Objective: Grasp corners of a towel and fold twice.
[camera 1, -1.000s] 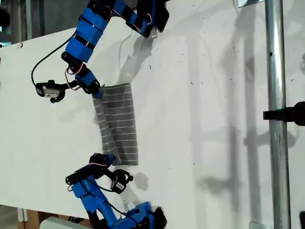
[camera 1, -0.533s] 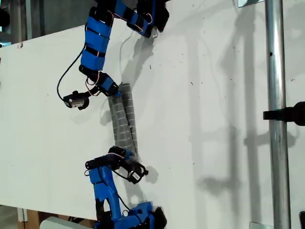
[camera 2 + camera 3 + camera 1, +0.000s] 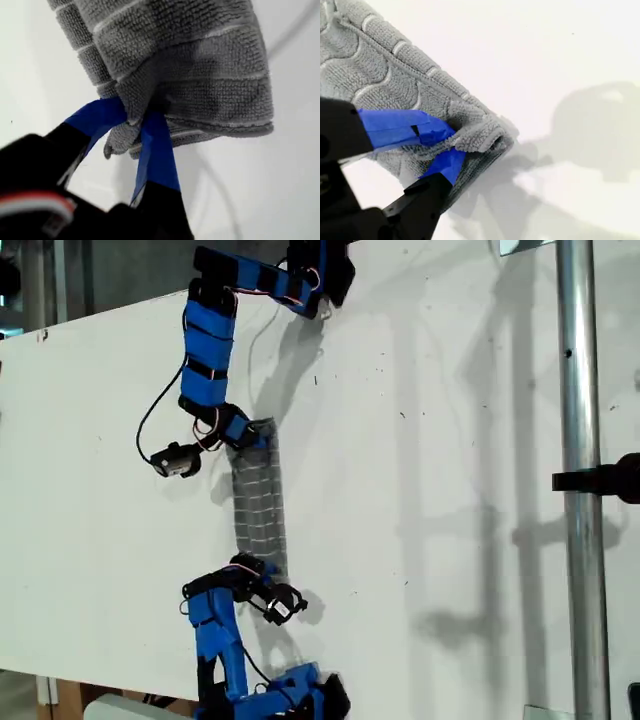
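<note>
White table [image 3: 450, 440], folded towel [image 3: 258, 500], both grippers' jaws pinching its ends, metal pole [image 3: 580, 490] well apart.

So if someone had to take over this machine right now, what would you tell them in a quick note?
My first gripper is shut on a bunched corner of the grey striped towel. My second gripper is shut on another corner, where two layers meet.

In the exterior view the towel lies as a narrow strip on the white table, with an arm at each end.

Done: the first fold looks brought over, since the strip looks doubled.

Left: probably let go, check that the edges line up, then take new corners and fold once more.
</note>
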